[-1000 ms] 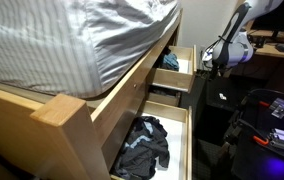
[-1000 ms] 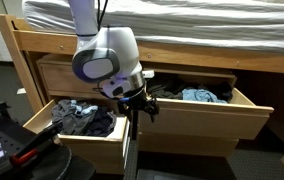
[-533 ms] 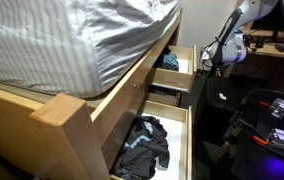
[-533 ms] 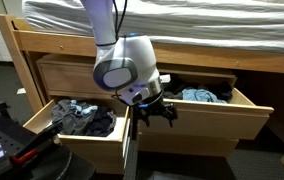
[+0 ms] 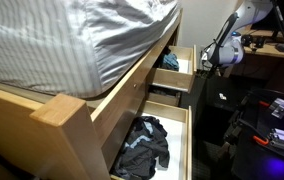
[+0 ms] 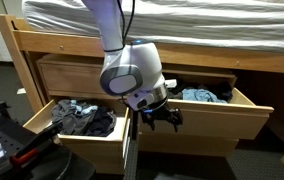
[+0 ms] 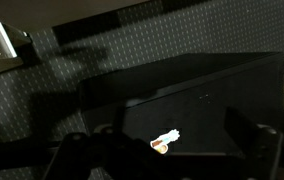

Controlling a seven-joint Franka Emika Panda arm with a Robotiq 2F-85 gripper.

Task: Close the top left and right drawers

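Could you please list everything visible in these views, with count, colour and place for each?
Bed frame: one, light wood, across the back.
Mattress: one, grey-striped sheet, on the bed frame.
Drawer with dark clothes: one, light wood, pulled open under the bed.
Drawer with blue garment: one, light wood, open beside it.
Dark clothes: one pile, grey and black, in their drawer.
Blue garment: one, light blue, in its drawer, next to something dark.
Black gear: count unclear, low beside the dark-clothes drawer.
Robot arm: one, pale grey, before the bed.
End effector: one, black, open, in front of the blue garment's drawer.
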